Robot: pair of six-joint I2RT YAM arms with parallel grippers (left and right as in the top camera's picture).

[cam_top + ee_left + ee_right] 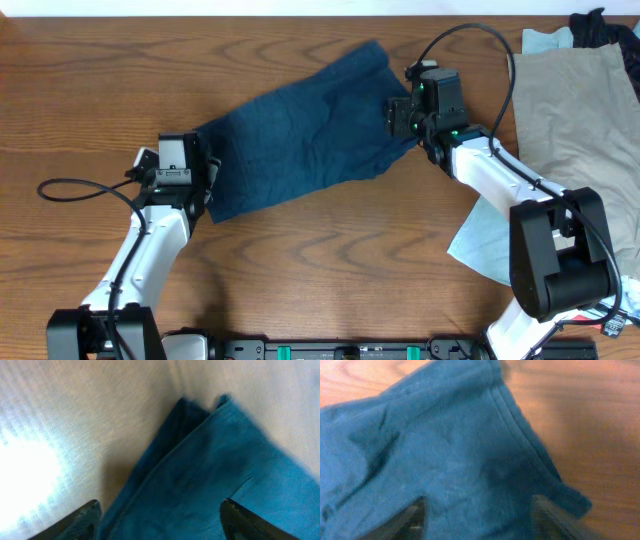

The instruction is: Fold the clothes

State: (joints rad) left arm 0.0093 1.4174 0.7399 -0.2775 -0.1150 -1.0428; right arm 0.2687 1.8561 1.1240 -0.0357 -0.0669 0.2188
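Two grippers, fingers spread wide, sit over the navy trousers (300, 130) lying across the table (300, 260) middle: left gripper (209, 175) at one end, right gripper (399, 118) at the other. Likely soft, heavyish denim — I'd pinch corners.

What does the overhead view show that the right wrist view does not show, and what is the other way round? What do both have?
Only the overhead view shows the whole navy trousers lying diagonally on the table, the left gripper at their lower left end, and the tan trousers and pale blue cloth at the right.

Only the right wrist view shows the stitched edge up close, and the right gripper with its jaws apart over the fabric.

Both show the navy trousers, the table and the right gripper.
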